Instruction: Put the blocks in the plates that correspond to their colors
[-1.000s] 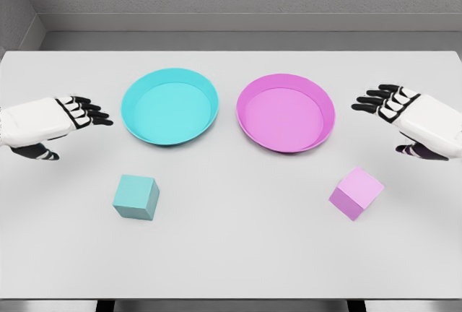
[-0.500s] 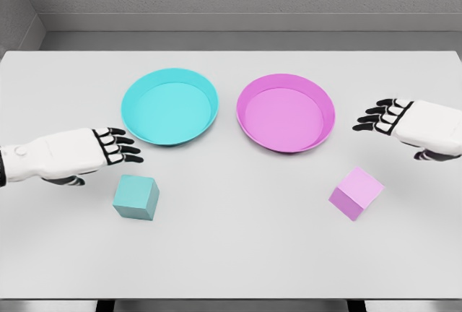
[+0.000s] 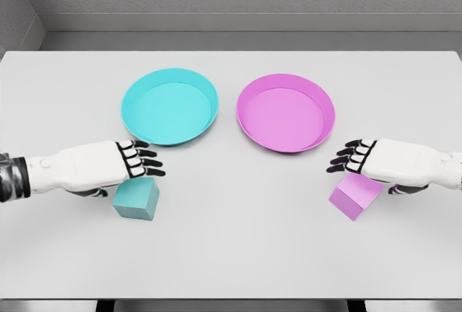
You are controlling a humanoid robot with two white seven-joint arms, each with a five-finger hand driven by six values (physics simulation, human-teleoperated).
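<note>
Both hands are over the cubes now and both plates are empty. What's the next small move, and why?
Probably lower both hands and close the fingers on the cubes. The left hand hovers over the teal cube, the right hand over the pink cube, fingers extended, neither cube grasped. The round teal plate and round pink plate hold nothing.

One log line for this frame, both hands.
left robot hand: open, over teal block | right robot hand: open, over pink block | teal plate, pink plate: hold nothing
</note>
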